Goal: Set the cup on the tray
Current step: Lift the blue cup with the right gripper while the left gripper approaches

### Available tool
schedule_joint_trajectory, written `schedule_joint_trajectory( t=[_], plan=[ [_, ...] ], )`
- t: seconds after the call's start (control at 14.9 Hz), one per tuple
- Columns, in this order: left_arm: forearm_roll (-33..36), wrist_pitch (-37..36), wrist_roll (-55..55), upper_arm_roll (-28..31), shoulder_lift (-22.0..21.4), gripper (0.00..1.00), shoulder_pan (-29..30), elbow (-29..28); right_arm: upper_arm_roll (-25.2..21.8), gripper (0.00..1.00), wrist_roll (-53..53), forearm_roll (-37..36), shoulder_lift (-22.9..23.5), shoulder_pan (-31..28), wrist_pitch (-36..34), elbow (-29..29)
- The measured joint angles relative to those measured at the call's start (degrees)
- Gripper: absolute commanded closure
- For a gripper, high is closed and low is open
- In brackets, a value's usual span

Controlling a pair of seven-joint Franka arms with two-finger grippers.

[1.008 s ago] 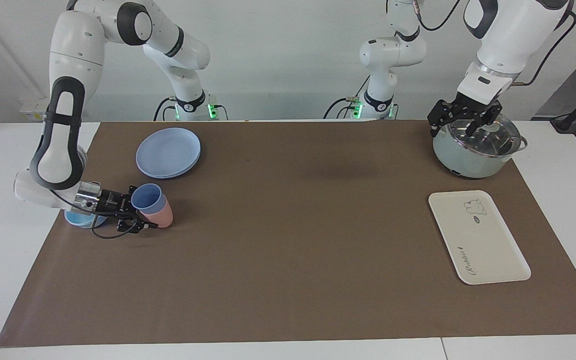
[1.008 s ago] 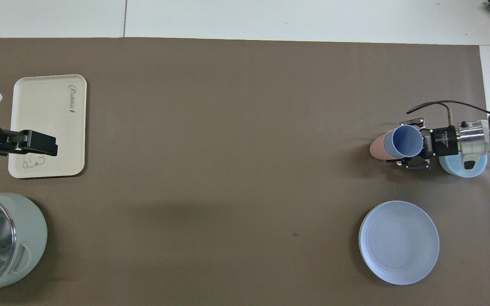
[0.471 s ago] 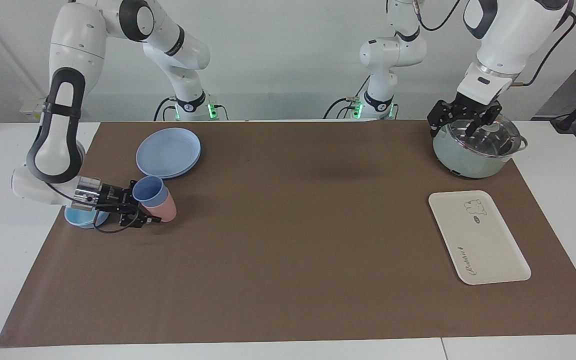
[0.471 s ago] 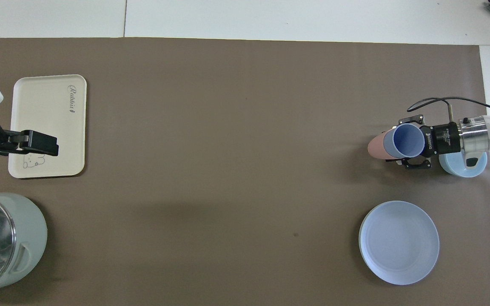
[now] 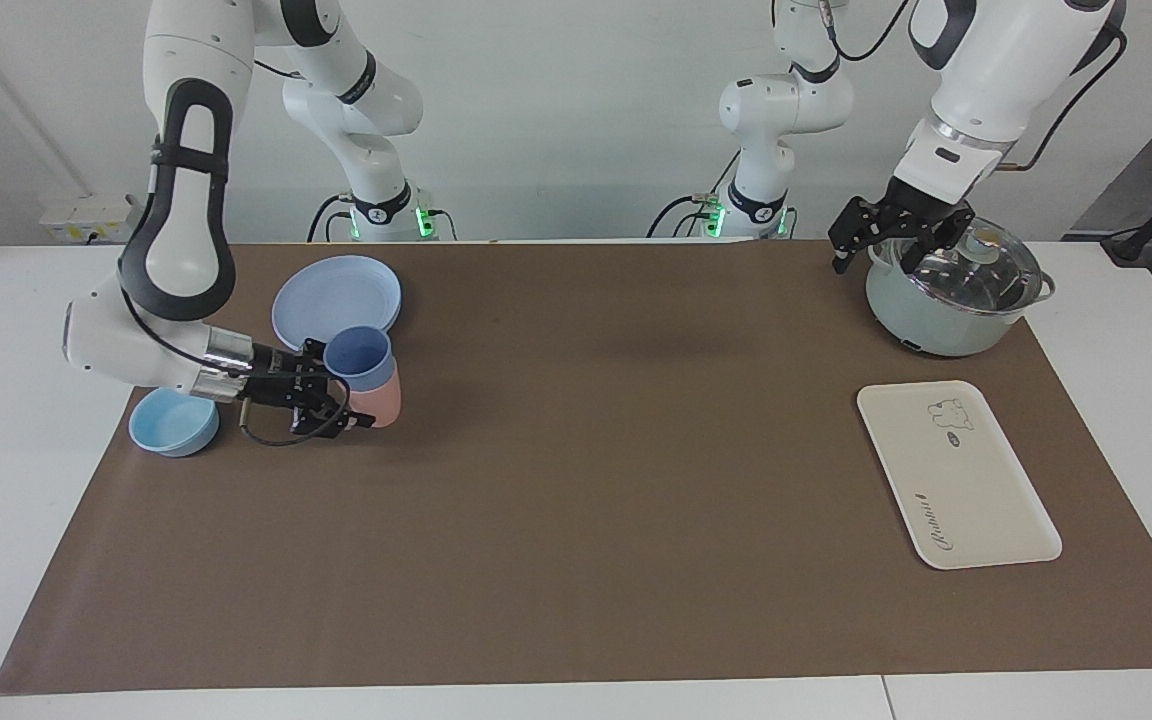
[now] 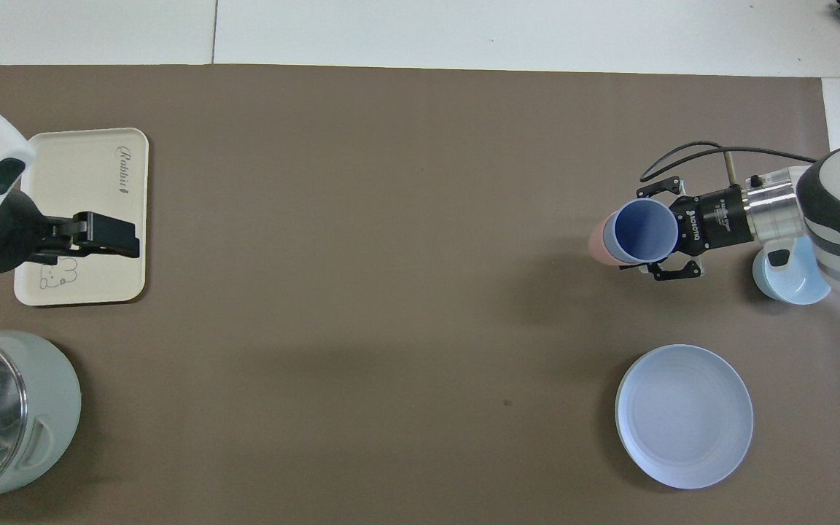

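Carrying cup toward tray.
Right tool clamped on cup, pink tumbler attached; carry level. Left tool open near tray, waiting.

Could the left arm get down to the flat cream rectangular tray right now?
Probably yes. The left gripper hangs open near the tray. The flat cream rectangular tray lies beside the pale green lidded pot, with nothing on it or between them.
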Motion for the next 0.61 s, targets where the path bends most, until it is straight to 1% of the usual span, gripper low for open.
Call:
schedule_joint_trajectory(
  t=[0.27,0.47,0.61],
  plan=[
    [-2.5,7.3,-18.9,-0.6,0.1,0.0,-8.8,-1.4,0.1,1.0,9.9,-0.5,-3.9,7.3,2.1,-0.6],
    [-3.1,12.7,-32.6,-0.7,0.2,0.0,-15.2,-1.9,0.1,1.0,14.9,-0.5,-5.5,11.7,3.0,-0.7],
    [-3.1,15.8,-40.2,-0.8,0.4,0.0,-19.1,-1.9,0.1,1.0,18.0,-0.5,-6.0,14.1,5.4,-0.7]
  ],
)
